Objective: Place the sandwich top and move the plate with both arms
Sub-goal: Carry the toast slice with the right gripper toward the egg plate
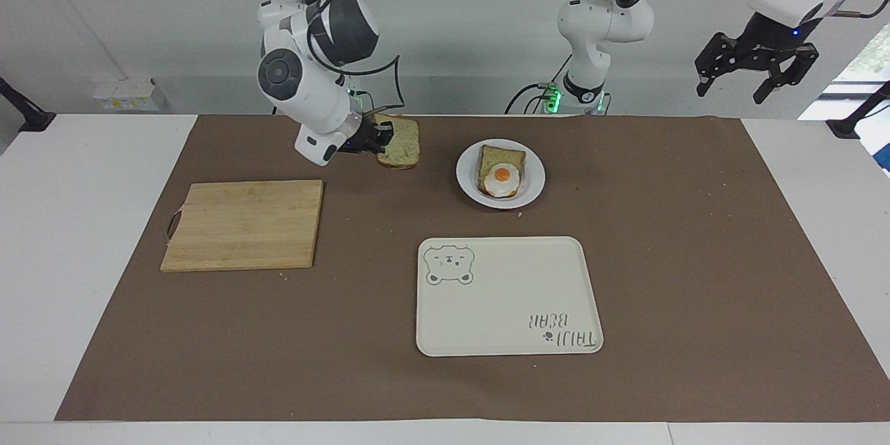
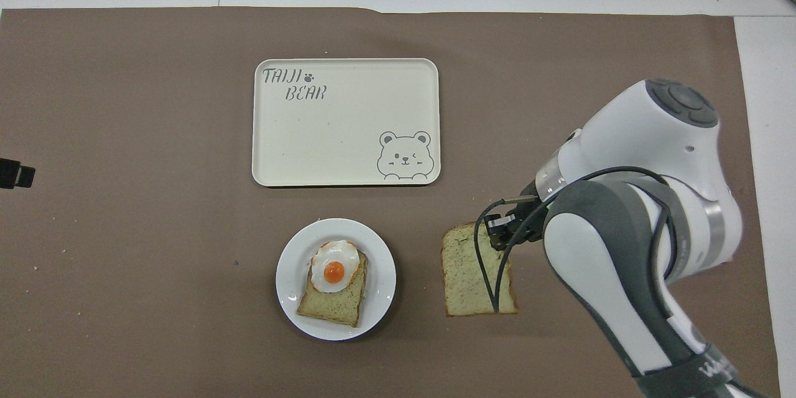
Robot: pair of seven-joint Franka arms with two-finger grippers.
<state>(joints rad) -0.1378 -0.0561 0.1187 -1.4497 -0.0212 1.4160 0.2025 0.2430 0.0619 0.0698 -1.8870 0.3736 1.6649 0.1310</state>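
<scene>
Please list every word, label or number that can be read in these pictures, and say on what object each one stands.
"TAIJI BEAR", with a paw print after "TAIJI": printed on the cream tray, in the corner diagonally across from its bear drawing.
White lettering on the right arm's lowest visible link: too little shows to read.
No other text is visible.

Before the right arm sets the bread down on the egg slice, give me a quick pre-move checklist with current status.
1. Right pincer shut on the sandwich top: ok.
2. Sandwich top lifted off the cutting board, in the air over the brown mat: ok.
3. Sandwich top over the plate: not ok, it hangs beside it, toward the right arm's end.
4. Egg slice lies on the plate, egg up, uncovered: ok.
5. Left pincer open, raised off the table, waiting: ok.
6. Tray apart from the plate: ok.
</scene>
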